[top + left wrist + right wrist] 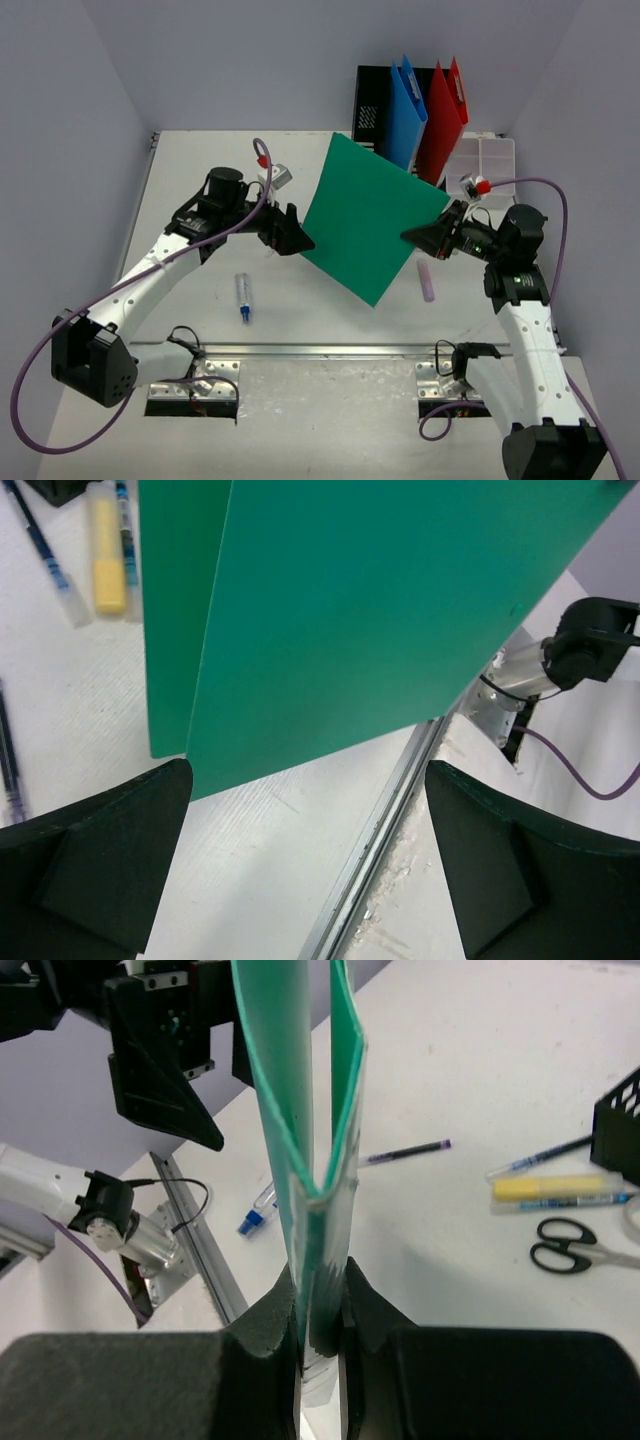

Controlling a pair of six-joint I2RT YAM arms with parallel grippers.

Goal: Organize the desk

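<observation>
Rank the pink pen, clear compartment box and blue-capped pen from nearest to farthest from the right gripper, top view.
1. Pink pen, just on the near side of the right gripper.
2. Clear compartment box, far right corner.
3. Blue-capped pen, left of centre.

Left tool [292,237], jaws wide apart; right tool [412,237], jaws pinched close; the two face to face.

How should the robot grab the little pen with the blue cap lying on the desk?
Probably grip the pen around the middle of its clear barrel, coming straight down from above. It lies flat on the desk with bare space on both sides, so the fingers can straddle its thin width. The open left gripper is nearer; the right gripper is shut on the green folder.
</observation>
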